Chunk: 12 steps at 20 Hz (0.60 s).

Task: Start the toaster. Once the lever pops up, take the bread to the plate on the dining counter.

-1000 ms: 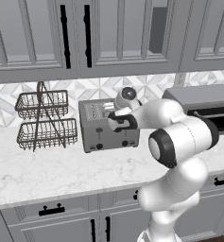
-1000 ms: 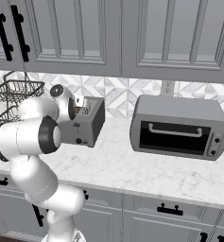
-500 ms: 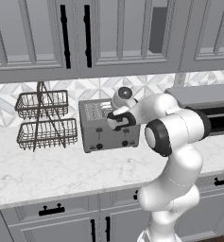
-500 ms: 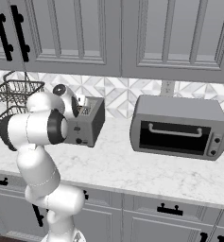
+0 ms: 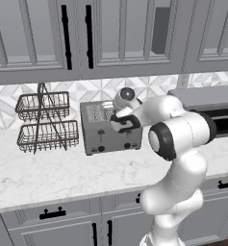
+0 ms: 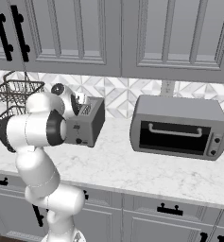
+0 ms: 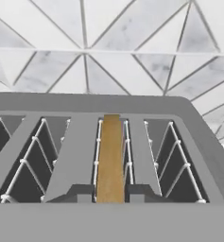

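On the marble counter [image 5: 62,175] beneath the grey wall cabinets, the toaster [image 5: 106,139] stands against the tiled backsplash, with a two-tier wire basket [image 5: 44,122] to one side and a grey toaster oven [image 6: 179,127] well apart on the other. Reaching down over the toaster's top, the white arm holds its pincer [image 7: 110,193] at one of the inner slots, and the hand view shows the two dark fingertips [image 7: 80,193] drawn in on either side of the bread [image 7: 109,158], which stands on edge between the wire guides of that slot. Closed on the slice's upper edge, the pincer appears to have a firm pinch, though the slice sits with its upper edge above the slot and has not been raised. Approaching at a slant from above makes sense, since the slot walls leave only the thin top edge free to be grasped. My judgement is that the step in hand is pulling the bread up and out, a lift that should stay vertical so the slice does not catch on the wires.
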Tool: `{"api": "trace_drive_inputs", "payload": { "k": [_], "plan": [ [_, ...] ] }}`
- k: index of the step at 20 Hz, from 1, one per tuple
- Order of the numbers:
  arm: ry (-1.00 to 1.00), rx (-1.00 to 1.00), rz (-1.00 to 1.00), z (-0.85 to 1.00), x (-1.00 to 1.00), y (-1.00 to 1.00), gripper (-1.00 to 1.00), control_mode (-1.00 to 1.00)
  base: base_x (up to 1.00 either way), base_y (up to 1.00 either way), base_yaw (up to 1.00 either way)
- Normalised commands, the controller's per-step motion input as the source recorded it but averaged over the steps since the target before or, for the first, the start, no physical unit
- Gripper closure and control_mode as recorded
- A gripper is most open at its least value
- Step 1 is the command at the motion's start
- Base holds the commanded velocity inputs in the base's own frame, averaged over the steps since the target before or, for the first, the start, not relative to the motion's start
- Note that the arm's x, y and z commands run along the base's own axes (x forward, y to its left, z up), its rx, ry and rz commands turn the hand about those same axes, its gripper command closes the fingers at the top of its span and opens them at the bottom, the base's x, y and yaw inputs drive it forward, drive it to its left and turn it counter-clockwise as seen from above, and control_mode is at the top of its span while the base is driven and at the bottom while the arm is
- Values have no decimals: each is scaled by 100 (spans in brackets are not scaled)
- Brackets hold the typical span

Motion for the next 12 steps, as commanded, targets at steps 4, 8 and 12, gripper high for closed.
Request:
{"api": "trace_drive_inputs", "payload": {
  "k": [4,8,12],
  "plan": [
    [-43,1,0,97,-54,0,100,-100,0,0,0],
    [-32,-2,-5,99,-97,0,100,-100,0,0,0],
    [-3,-9,-12,90,-100,-10,100,-100,0,0,0]
  ]
}}
